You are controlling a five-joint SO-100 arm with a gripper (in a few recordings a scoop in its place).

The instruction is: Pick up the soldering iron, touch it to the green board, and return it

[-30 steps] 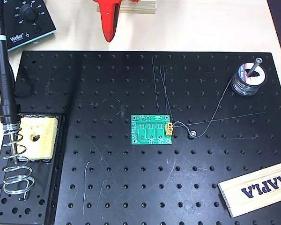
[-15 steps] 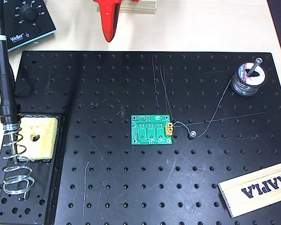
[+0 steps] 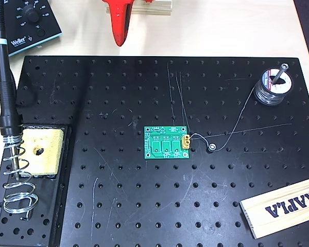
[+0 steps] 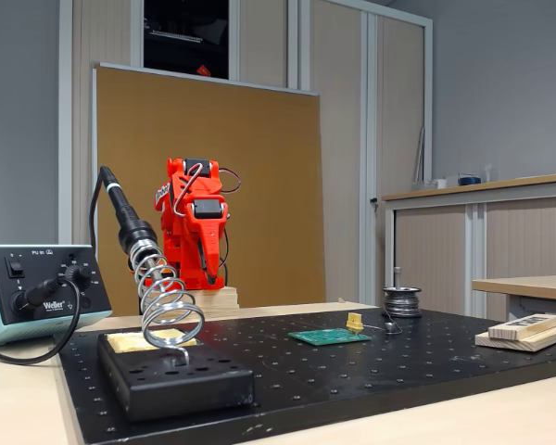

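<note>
**Two views, one parked iron**

Two cameras cover the scene. From above, the soldering iron (image 3: 4, 77) sits in its coiled-spring holder (image 3: 16, 180) at the left edge of the black perforated plate (image 3: 118, 206): a long slim black handle with a pale ring near the top, its thin metal tip running down inside the coil. Just beside the coil lies a yellow sponge (image 3: 38, 152) in the holder's black base. The green board (image 3: 167, 143) lies flat near the middle of the plate, rectangular, with white markings, corner holes and a yellow connector on its right edge; a thin wire runs from there to a solder spool (image 3: 273, 86) at upper right. A wooden block (image 3: 283, 206) rests at lower right.

The overhead view catches the red arm as a downward-pointing red tip, the end effector (image 3: 119, 32), on the pale worktop (image 3: 221, 31) beyond the plate, well apart from both iron and board. It is closed.

The fixed view shows what the overhead misses: the arm (image 4: 195, 227) folded upright on a wooden base, the iron (image 4: 130, 222) tilted in its coil, and the blue soldering station (image 4: 37, 292) with its cable.
</note>
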